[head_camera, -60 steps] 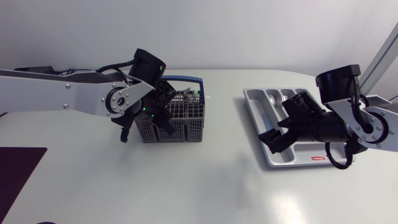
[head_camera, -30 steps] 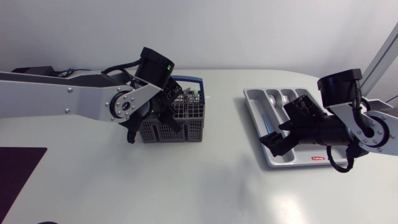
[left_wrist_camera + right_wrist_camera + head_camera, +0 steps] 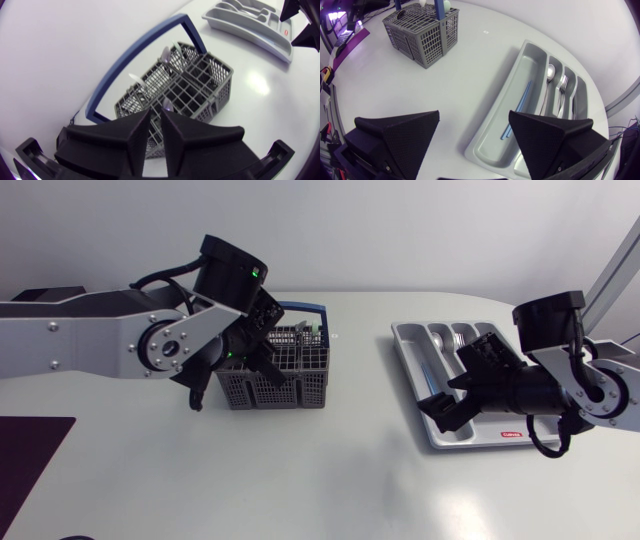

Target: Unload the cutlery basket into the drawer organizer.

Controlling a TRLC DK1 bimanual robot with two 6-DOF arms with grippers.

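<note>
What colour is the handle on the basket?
The handle is blue, seen best in the left wrist view.

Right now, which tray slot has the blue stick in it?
The outermost long slot, on the side of the tray facing the basket, holds the blue stick. The next two hold a spoon and a fork.

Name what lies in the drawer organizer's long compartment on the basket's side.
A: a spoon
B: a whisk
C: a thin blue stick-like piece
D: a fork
C: the right wrist view shows a thin blue piece lying lengthwise in that outer compartment of the organizer, while the spoon and the fork lie in the narrower compartments beside it.
</note>
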